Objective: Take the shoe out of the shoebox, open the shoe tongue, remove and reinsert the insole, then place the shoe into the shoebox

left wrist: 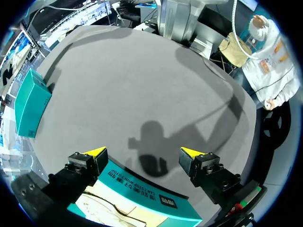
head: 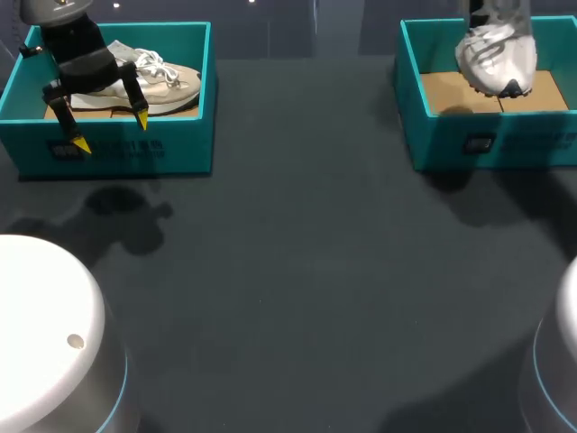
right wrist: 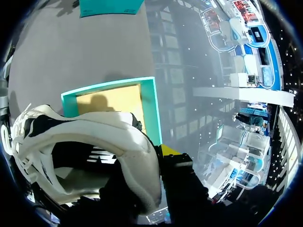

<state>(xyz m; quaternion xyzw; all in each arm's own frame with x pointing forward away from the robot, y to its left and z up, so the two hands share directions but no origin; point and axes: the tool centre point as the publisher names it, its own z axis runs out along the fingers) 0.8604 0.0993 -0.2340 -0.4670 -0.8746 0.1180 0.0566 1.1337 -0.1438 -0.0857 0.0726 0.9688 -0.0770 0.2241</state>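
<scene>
Far left on the dark table: teal left shoebox, lid off. Dark printed label on its near wall, too small to read from the head view; white print shows on the same wall in the left wrist view, not read off. Inside it is a beige shoe with white laces, sole down on brown cardboard, lying along the box.

Left gripper hangs over the near wall of the left shoebox. Jaws wide apart, nothing between them, yellow tips pointing down. Left wrist view shows one tip on each side above the teal wall, with the beige shoe's upper just under the gripper. Gripper shadow falls on the table near the box.

Middle of the table: bare dark cloth.

Far right: teal right shoebox, lid off, with a similar dark label on its near wall, unreadable. Brown cardboard liner covers its floor.

A white shoe hangs toe down over the middle of the liner, heel up. Right gripper is clamped on the heel collar. One yellow tip sits outside the collar; the other finger is hidden inside the shoe. Right wrist view looks into the shoe's mouth, with white laces at the far side and the right shoebox below.

White arm bases stand at the near left and near right corners.
</scene>
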